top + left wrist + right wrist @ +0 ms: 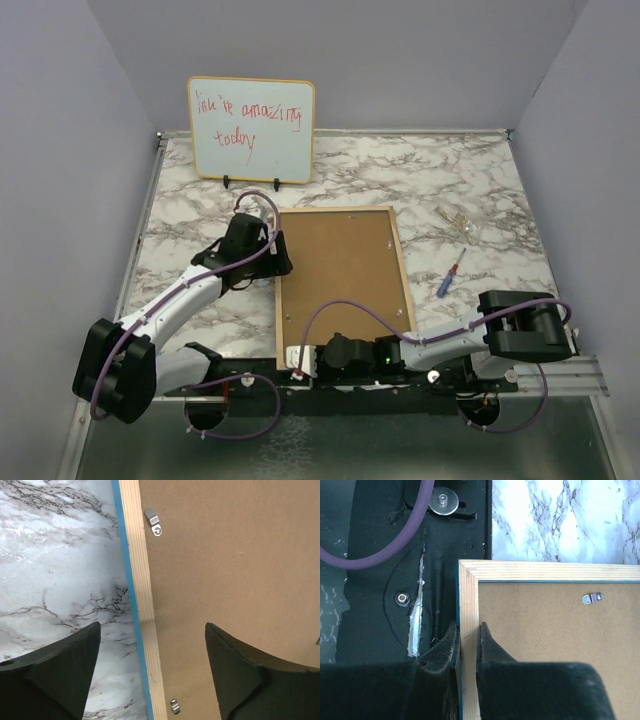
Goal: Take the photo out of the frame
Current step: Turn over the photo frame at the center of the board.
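Observation:
The frame lies face down on the marble table, its brown backing board up and its small metal clips turned clear of the rim. The photo is hidden under the board. My left gripper is open and hangs over the frame's left side. In the left wrist view the left gripper straddles the pale wood rim with its blue edge, without touching it. My right gripper is at the frame's near left corner. In the right wrist view the right gripper is shut on the wood rim.
A small whiteboard with red handwriting stands at the back left. A blue and red screwdriver lies right of the frame, with a small clear item beyond it. The black arm mount runs along the near edge.

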{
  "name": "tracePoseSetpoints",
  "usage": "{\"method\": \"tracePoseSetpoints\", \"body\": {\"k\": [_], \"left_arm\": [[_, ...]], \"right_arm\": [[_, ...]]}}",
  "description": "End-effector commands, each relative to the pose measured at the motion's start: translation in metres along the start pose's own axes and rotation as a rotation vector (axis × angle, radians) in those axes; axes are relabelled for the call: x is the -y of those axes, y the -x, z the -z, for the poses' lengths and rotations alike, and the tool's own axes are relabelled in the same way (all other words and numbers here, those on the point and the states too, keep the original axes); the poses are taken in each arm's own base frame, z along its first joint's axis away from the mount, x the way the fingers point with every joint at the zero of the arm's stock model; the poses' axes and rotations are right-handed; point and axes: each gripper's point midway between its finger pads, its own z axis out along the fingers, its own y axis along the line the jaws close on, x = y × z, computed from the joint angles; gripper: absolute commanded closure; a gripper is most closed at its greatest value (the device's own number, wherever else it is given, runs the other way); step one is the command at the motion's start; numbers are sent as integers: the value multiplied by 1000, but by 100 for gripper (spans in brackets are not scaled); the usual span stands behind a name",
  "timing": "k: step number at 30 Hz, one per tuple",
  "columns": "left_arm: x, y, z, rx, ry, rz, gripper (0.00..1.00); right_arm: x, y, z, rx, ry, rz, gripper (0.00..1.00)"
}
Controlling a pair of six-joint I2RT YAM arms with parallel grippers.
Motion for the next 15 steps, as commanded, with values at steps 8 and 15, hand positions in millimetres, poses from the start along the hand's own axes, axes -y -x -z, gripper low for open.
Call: {"method": "tracePoseSetpoints", "body": {"k": [8,15], "left_arm": [[14,-10,-5,48,-239,216,7],[61,19,19,155,-585,310,5]], "right_arm": [[33,60,21,207,-156,-75,99],[29,64,32,214,-128,-80,99]]}}
